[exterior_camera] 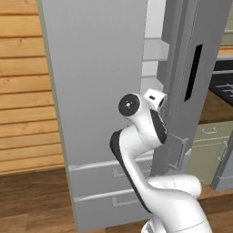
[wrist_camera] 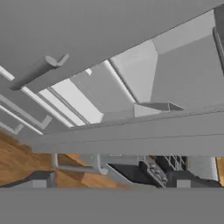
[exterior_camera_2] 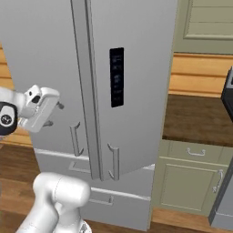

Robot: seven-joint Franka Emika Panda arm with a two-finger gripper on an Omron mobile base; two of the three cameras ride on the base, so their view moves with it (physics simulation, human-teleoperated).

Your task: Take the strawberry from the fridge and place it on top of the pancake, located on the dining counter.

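Fridge (exterior_camera: pixel 100 91) doors fill the base views: in the left base view the right door stands swung open toward the camera, with white interior door bins (exterior_camera: pixel 154 50) visible in the gap beside it. The right base view shows instead the outside faces of both doors, their short vertical bar handles (exterior_camera_2: pixel 114 161), a dark dispenser panel (exterior_camera_2: pixel 117 76) on the right door, and drawers (exterior_camera_2: pixel 102 198) below. The fridge stands upright, its long axis vertical, front facing the robot. The gripper (exterior_camera_2: pixel 57 113) sits at the left door's face in the right base view, near the handle; from the hand view, rolled sideways, its fingertips (wrist_camera: pixel 39 183) stand wide apart with nothing between them, looking along the door edge (wrist_camera: pixel 131 131) onto pale shelves (wrist_camera: pixel 83 103). Pale green cabinets (exterior_camera_2: pixel 191 182) under a dark counter (exterior_camera_2: pixel 200 118) stand to the right, and wooden plank wall (exterior_camera: pixel 22 91) to the left. The strawberry cannot be made out.
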